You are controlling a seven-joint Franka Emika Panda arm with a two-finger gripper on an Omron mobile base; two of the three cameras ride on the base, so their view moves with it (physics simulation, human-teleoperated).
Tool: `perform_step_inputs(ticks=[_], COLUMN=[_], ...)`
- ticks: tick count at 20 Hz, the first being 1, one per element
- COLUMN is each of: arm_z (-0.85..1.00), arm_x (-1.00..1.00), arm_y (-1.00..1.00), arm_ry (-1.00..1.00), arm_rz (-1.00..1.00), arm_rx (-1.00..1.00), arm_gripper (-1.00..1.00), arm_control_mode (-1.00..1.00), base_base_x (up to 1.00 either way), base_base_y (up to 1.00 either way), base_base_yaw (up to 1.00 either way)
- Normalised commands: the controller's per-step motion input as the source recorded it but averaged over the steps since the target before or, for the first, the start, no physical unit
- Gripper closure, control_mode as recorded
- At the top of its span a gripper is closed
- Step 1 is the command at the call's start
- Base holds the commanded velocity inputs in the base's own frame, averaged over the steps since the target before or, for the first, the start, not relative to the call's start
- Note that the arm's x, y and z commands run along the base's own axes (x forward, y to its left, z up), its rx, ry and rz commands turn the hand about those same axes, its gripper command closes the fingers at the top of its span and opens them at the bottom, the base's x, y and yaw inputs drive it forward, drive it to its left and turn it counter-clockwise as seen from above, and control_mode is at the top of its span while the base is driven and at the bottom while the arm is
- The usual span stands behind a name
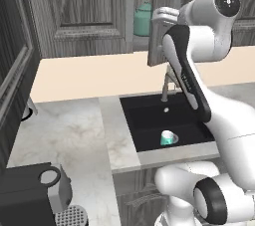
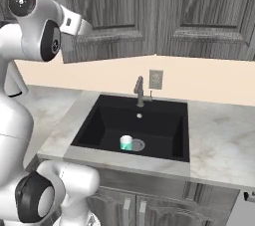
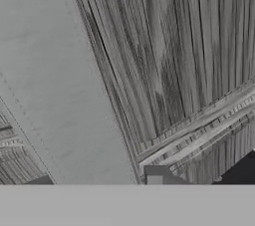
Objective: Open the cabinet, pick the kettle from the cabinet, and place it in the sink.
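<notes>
The cabinet (image 1: 84,6) hangs above the counter, and its right door (image 1: 158,46) is swung partly out. A teal kettle (image 1: 143,20) with a dark handle stands inside, in the gap between the doors. My gripper (image 1: 163,17) is up at the open door's edge. In the hand view the pale bar handle (image 3: 60,100) runs diagonally between the fingertips (image 3: 155,175), and the gripper (image 3: 97,182) looks shut on it. The black sink (image 1: 149,115) (image 2: 104,120) lies below, with its faucet (image 1: 166,84) (image 2: 140,90) at the back rim.
A small teal cup (image 1: 169,138) (image 2: 126,143) lies in the basin near the drain. A dark coffee machine (image 1: 35,195) stands on the marble counter at the front left. A wall outlet (image 2: 156,79) sits behind the faucet. A tall dark unit (image 1: 12,70) lines the left side.
</notes>
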Motion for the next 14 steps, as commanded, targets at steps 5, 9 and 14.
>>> perform_step_inputs(ticks=[5, 9, 14], arm_z=[0.00, 0.00, -0.01], arm_x=[-0.55, -0.54, -0.53], arm_y=[-0.43, -0.48, -0.53], arm_ry=[0.19, 0.16, 0.11], arm_rz=[0.00, 0.00, 0.02], arm_rx=[0.00, 0.00, 0.05], arm_gripper=[1.00, 1.00, 1.00], arm_control_mode=[-1.00, -1.00, -1.00], base_base_x=[0.00, 0.00, 0.00], base_base_y=[0.00, 0.00, 0.00], base_base_yaw=[0.00, 0.00, 0.00])
